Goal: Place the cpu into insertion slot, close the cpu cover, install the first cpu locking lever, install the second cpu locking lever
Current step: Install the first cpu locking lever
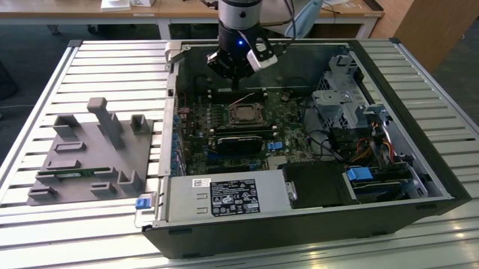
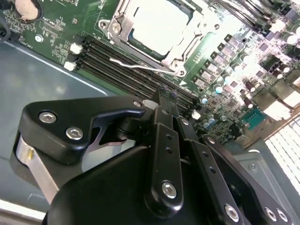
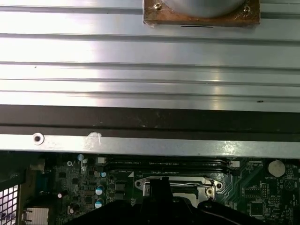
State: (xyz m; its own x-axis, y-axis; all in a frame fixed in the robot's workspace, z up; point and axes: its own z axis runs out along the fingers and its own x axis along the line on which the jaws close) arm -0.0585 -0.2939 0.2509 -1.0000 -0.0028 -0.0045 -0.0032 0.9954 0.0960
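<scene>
Slatted metal table [image 1: 90, 61] carries the open computer case [image 1: 419, 168], and the gripper [image 1: 235, 84] hangs over its motherboard [image 1: 224, 151], fingers [image 2: 164, 105] pinched narrow with nothing between them. Just beyond the fingertips, the cpu [image 2: 157, 26] sits in the insertion slot [image 1: 245, 114] with the cpu cover [image 2: 187, 44] framing it, a thin lever [image 2: 136, 65] lying alongside.

Electronics assembly lab: an open black desktop computer case [image 1: 299, 224] lies on a slatted aluminium worktable [image 1: 112, 56]; wooden-topped benches [image 1: 187, 8] stand at the far side.
</scene>
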